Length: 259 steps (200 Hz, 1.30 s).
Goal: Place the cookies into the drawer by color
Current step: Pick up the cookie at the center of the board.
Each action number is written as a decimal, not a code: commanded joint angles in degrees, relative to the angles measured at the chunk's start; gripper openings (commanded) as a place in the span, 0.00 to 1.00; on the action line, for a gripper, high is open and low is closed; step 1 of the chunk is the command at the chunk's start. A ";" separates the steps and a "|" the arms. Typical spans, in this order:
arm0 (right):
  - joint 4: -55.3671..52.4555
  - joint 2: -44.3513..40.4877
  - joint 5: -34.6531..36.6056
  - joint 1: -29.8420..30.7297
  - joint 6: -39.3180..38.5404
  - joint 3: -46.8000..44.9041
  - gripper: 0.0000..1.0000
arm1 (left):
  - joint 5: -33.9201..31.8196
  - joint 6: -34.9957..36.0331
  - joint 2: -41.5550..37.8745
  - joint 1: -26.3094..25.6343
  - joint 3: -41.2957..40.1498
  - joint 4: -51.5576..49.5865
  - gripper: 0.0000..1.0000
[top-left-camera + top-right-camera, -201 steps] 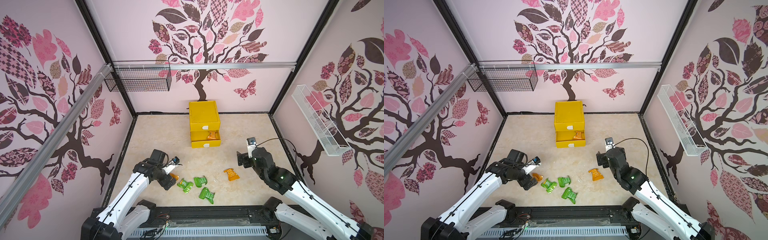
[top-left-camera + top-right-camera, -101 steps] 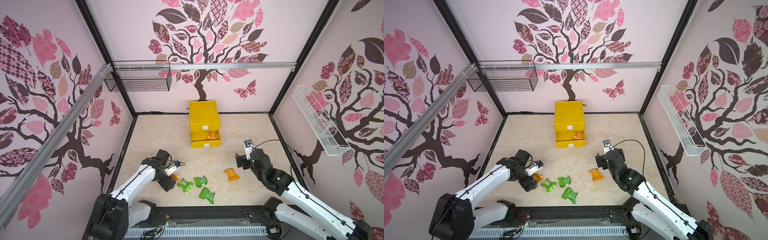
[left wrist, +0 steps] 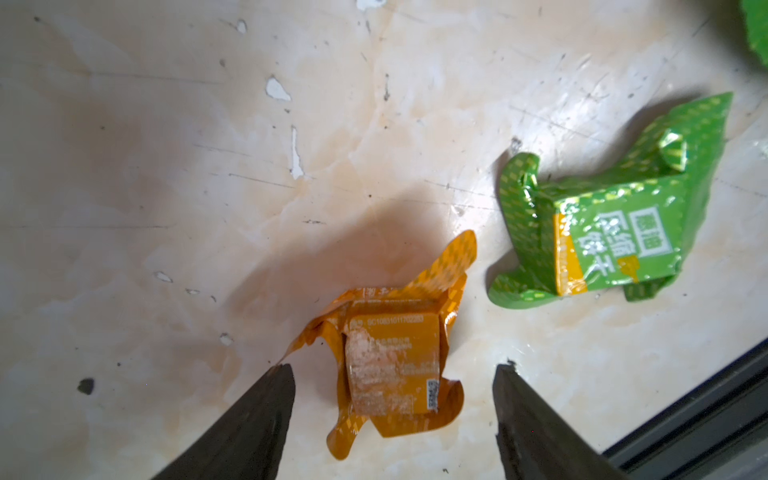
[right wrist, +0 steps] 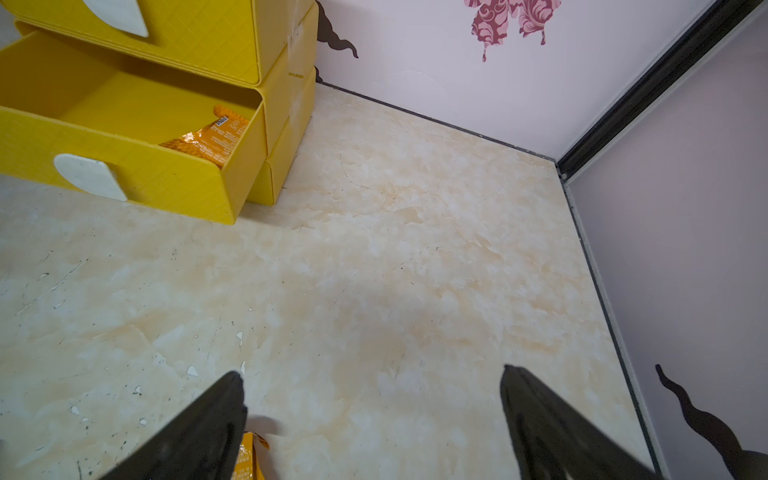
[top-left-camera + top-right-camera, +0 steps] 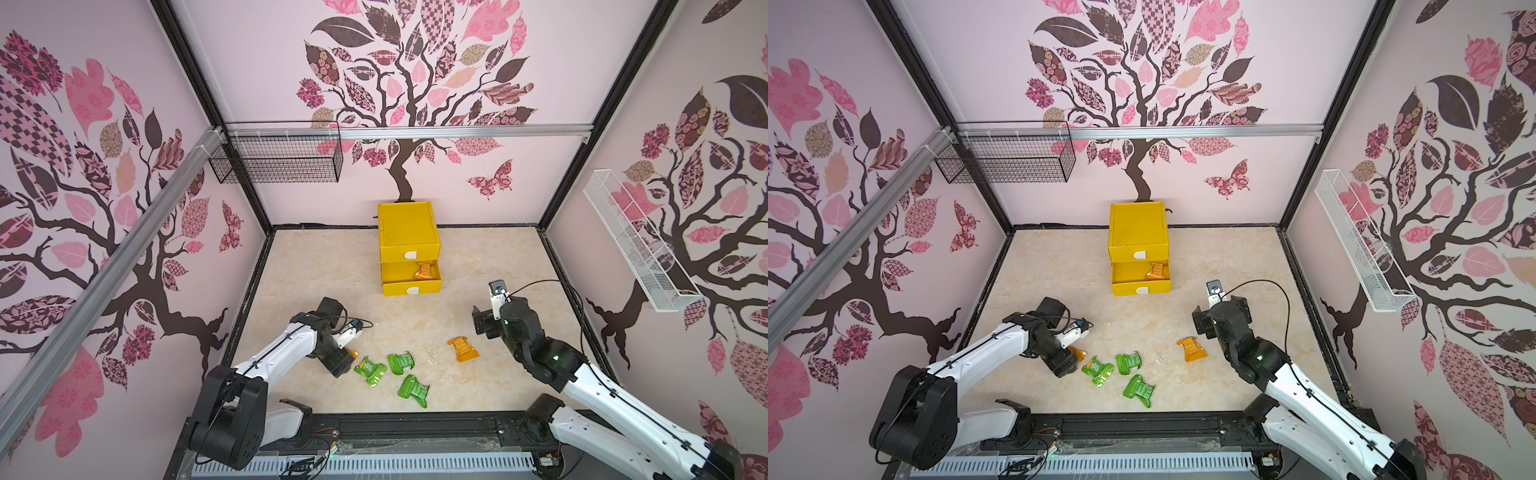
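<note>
The left fingers (image 3: 249,424) stand apart, astride an orange cookie (image 3: 390,365) lying flat on the desk (image 3: 166,166). Desk shows between each finger and the cookie's body. One tip sits right at a flared foil end, and contact there is hard to judge. In both top views the wrist covers all but a sliver of this cookie.

Three green cookies (image 5: 401,362) cluster just beyond those fingers, on the side toward the right arm. The left wrist view shows the nearest one whole, just outside one finger, and another only as a scrap cut off at the frame's edge.

The drawer (image 5: 409,232) stands well ahead of both pairs of fingers, by the back wall. Its middle tray is pulled out, with a second orange cookie (image 5: 426,271) in the corner nearer the right fingers (image 4: 199,428). The bottom tray is mostly hidden beneath it.

A third orange cookie (image 5: 462,348) lies on the desk just beside the right fingers. In their wrist view only a corner peeks past one finger. These fingers are spread wide above bare desk.
</note>
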 commanded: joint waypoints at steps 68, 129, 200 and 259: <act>0.54 -1.74 2.30 -0.17 -0.71 -0.04 0.99 | -3.60 -1.97 3.65 -0.26 -1.36 3.47 0.64; 0.90 -2.36 3.02 -0.12 -0.60 -0.60 0.99 | -4.71 -2.55 4.16 0.48 -0.40 2.55 0.43; 1.50 -1.95 3.03 -0.13 -1.65 -0.58 0.99 | -4.68 -1.34 -5.69 1.19 1.61 2.93 0.35; 1.20 -2.44 3.11 -0.17 -1.09 -0.29 0.99 | 0.31 -0.53 -12.10 0.93 8.04 8.80 0.33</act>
